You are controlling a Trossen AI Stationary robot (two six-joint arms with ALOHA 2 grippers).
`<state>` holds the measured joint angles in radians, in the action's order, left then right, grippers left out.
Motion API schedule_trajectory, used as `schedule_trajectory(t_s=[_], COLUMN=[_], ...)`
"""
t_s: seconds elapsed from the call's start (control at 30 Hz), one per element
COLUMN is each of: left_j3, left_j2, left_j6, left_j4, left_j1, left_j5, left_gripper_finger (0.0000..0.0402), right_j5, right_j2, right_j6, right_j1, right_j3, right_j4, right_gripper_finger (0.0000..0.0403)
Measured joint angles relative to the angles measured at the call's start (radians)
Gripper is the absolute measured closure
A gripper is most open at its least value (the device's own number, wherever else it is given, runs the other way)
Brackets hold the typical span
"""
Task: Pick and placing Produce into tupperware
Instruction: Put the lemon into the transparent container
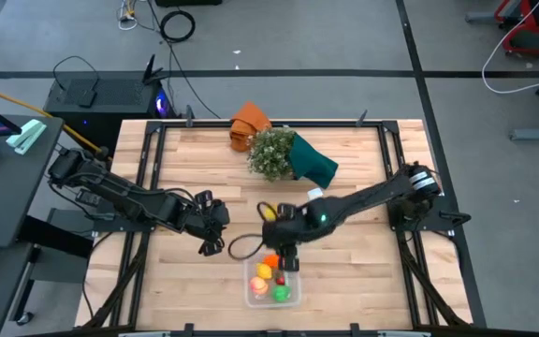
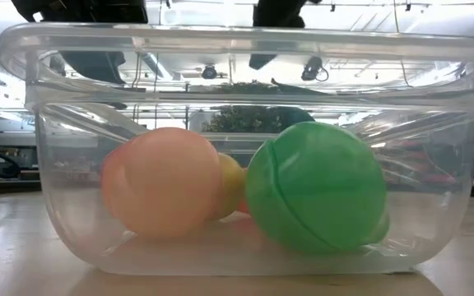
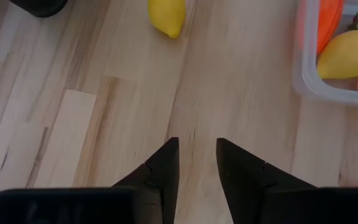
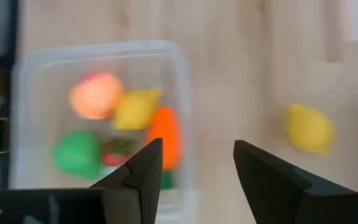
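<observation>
The right hand [image 4: 194, 171] hangs open and empty over the tupperware [image 1: 249, 295], likely because the carrot [image 4: 165, 135] now lies inside, while one lemon [image 3: 166, 15] waits on the table [image 3: 92, 93] near the narrow, empty left hand [image 3: 196, 158].

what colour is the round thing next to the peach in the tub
Green, with a seam across it; the low view shows it best, through the clear tupperware.
</observation>
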<state>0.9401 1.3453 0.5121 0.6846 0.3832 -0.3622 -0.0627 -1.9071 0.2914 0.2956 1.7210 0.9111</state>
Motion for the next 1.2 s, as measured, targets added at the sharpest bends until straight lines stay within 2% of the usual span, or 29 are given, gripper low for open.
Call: schedule_trajectory(t_s=[0.17,0.4,0.67,0.9,1.2], left_j3=[0.000,0.000,0.000,0.000,0.000], left_j2=[0.000,0.000,-0.034,-0.192,-0.441], left_j6=[0.000,0.004,0.062,0.086,0.084], left_j4=[-0.003,0.009,0.028,0.079,0.100], left_j1=[0.000,0.000,0.023,0.060,0.058], left_j5=[-0.001,-0.001,0.004,-0.152,-0.296], left_gripper_finger=[0.0285,0.0291,0.0290,0.0302,0.0308], right_j5=[0.001,0.043,0.055,0.066,0.066], right_j2=[0.003,-0.074,-0.117,-0.130,-0.130], right_j6=[-0.081,-0.242,-0.272,-0.278,-0.270], right_j1=[-0.089,-0.182,-0.237,-0.243,-0.243], right_j3=[-0.028,-0.028,-0.028,-0.028,-0.028], right_j4=[0.017,0.004,-0.026,-0.048,-0.062], right_gripper_finger=[0.0237,0.0237,0.0237,0.0237,0.0237])
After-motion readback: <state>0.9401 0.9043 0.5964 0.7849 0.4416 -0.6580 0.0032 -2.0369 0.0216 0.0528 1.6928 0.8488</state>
